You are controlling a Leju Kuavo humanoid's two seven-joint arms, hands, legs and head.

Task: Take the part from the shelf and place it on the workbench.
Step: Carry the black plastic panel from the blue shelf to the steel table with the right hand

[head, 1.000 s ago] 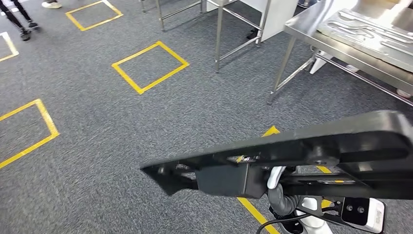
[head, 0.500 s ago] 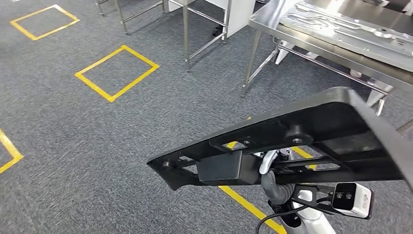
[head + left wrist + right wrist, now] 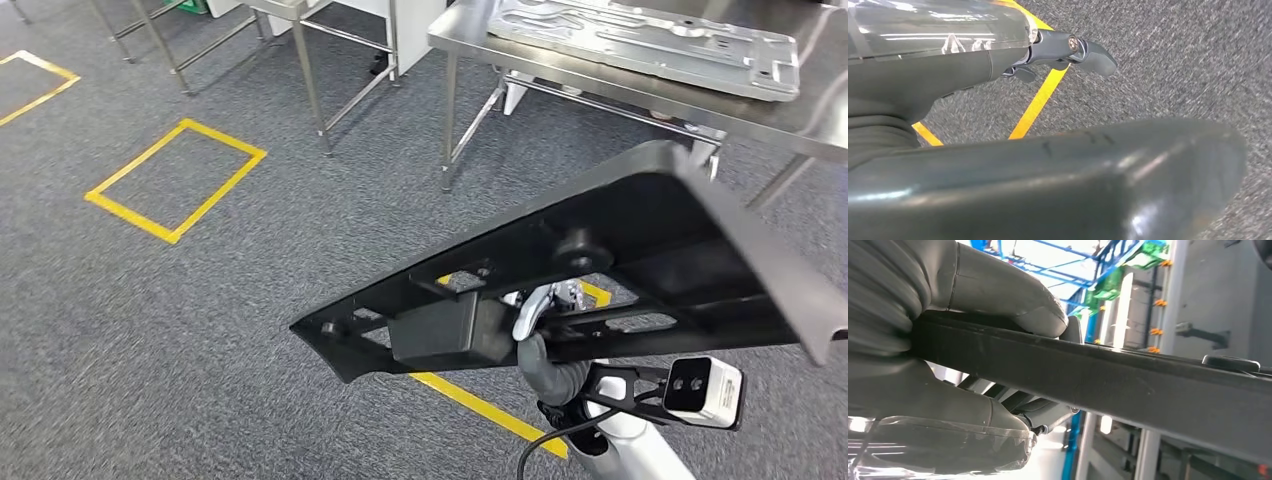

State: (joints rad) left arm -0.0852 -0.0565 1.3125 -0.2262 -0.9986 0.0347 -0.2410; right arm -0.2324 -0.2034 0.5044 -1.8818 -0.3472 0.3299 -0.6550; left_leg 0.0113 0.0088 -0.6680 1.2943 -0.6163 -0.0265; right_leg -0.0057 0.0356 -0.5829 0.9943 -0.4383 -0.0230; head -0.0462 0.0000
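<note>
The part (image 3: pixel 600 270) is a long flat black plate with ribs and a boxy block underneath, held tilted over the floor at the lower right of the head view. My right hand (image 3: pixel 540 345) grips it from below. Up close in the right wrist view, that right hand (image 3: pixel 938 365) clamps the black part's edge (image 3: pixel 1128 385), thumb on one side and fingers on the other. My left hand (image 3: pixel 1013 175) hangs over the carpet holding nothing, its fingers (image 3: pixel 1088 50) spread away from the thumb. The steel workbench (image 3: pixel 600 78) stands ahead at the upper right.
A silver machined plate (image 3: pixel 650 40) lies on the workbench. Another steel-legged frame (image 3: pixel 310 70) stands to its left. Grey carpet bears a yellow taped square (image 3: pixel 175 180) and a yellow line (image 3: pixel 480 400) by my feet.
The whole view has swung: the workbench has shifted left and nearer, the yellow squares have slid left. The black part stays in my right hand, still at about the same height.
</note>
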